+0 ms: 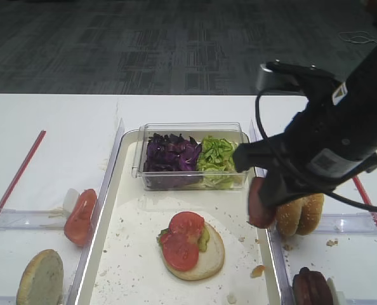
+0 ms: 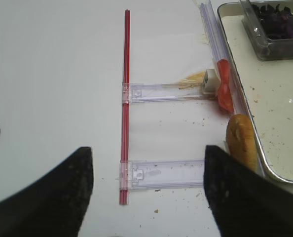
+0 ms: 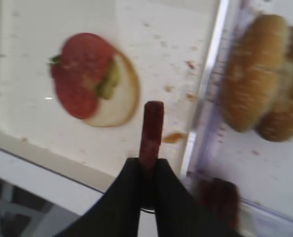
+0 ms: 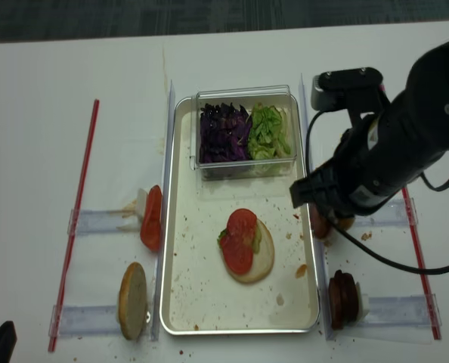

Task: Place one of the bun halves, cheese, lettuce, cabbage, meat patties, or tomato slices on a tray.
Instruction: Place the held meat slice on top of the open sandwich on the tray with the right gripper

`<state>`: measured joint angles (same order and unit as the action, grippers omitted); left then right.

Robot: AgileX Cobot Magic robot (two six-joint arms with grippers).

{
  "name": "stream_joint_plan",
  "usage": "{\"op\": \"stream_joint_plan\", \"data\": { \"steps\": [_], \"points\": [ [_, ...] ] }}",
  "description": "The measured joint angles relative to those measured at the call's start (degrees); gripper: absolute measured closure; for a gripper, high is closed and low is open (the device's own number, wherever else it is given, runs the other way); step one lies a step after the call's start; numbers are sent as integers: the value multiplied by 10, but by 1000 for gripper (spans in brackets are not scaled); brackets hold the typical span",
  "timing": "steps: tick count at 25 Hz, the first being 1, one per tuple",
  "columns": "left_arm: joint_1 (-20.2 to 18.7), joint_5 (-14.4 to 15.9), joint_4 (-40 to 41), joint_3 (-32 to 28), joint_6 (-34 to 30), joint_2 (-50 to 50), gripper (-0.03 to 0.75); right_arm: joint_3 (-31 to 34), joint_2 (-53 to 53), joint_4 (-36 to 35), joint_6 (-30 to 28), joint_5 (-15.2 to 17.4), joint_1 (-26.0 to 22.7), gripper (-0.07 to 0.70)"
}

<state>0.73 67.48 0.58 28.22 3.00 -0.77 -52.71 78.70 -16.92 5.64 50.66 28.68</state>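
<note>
My right gripper (image 3: 147,165) is shut on a meat patty (image 3: 152,129), held edge-on just above the right rim of the cream tray (image 3: 28,133). From above, that patty (image 4: 318,222) hangs at the tray's (image 4: 181,227) right edge. A bun half (image 1: 207,259) topped with tomato slices (image 1: 183,240) and a bit of green lies mid-tray. Cabbage (image 1: 169,154) and lettuce (image 1: 217,155) fill a clear box. More meat patties (image 4: 343,295) and bun halves (image 1: 301,215) sit to the right. My left gripper (image 2: 149,165) is open over bare table.
Left of the tray stand tomato slices (image 1: 80,216) and a bun half (image 1: 41,278) in clear plastic holders (image 2: 168,92). Red strips (image 2: 126,98) run along both outer sides of the table. Crumbs speckle the tray floor.
</note>
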Motion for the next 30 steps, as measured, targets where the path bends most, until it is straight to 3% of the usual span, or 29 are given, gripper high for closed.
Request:
{"op": "stream_joint_plan", "data": {
  "steps": [5,8,30],
  "points": [
    [0,0,0,0,0,0,242,0,3,-240,-186,-42,0,521],
    [0,0,0,0,0,0,242,0,4,-312,-248,-52,0,521],
    [0,0,0,0,0,0,242,-4,207,-431,-412,-62,0,521]
  ]
}}
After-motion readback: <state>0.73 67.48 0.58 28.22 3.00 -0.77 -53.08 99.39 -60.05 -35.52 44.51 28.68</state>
